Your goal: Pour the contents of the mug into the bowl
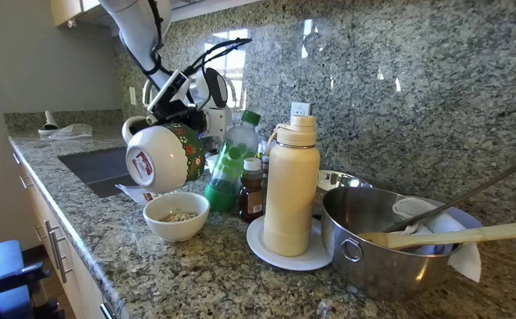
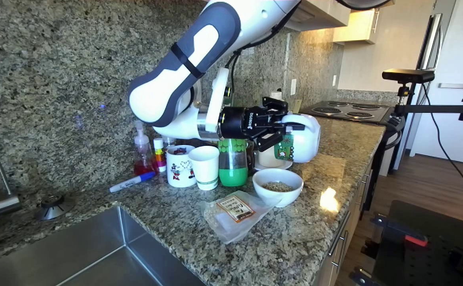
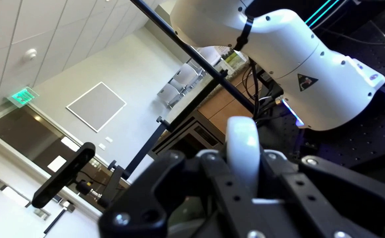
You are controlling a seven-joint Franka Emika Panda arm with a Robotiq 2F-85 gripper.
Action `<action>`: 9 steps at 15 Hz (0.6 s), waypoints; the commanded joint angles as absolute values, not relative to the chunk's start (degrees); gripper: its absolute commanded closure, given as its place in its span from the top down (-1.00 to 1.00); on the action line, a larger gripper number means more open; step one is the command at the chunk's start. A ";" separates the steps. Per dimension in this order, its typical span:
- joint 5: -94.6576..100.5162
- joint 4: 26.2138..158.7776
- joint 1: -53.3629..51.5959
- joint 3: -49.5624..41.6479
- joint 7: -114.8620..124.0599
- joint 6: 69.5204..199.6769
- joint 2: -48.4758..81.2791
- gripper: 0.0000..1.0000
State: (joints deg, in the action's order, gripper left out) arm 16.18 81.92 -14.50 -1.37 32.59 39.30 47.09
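Observation:
The white mug [image 1: 158, 155] with its green patterned band hangs in the air above the bowl [image 1: 176, 229], tipped onto its side. In an exterior view the mug [image 2: 310, 141] has its base facing right and its banded rim side to the left; its inside is hidden. My gripper [image 2: 289, 123] is shut on the mug's handle, and in the wrist view the white handle [image 3: 243, 142] stands between the black fingers [image 3: 218, 178]. Upright on the counter, the small white bowl [image 2: 277, 197] holds pale, small pieces. Whether anything is left inside the mug cannot be seen.
A clear plastic package [image 2: 233, 216] lies beside the bowl. Behind it stand a green bottle [image 1: 226, 177], a brown bottle [image 1: 252, 195] and a paper cup [image 2: 205, 167]. A cream bottle [image 1: 291, 190] on a plate and a steel pot [image 1: 386, 266] stand nearby. A sink [image 2: 124, 254] opens in the counter.

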 commanded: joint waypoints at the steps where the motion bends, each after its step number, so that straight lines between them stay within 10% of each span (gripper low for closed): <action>1: 14.68 86.58 -13.70 -1.79 32.71 42.03 41.31 -0.97; 9: 11.72 96.94 -12.08 -1.88 33.92 50.72 31.83 -0.97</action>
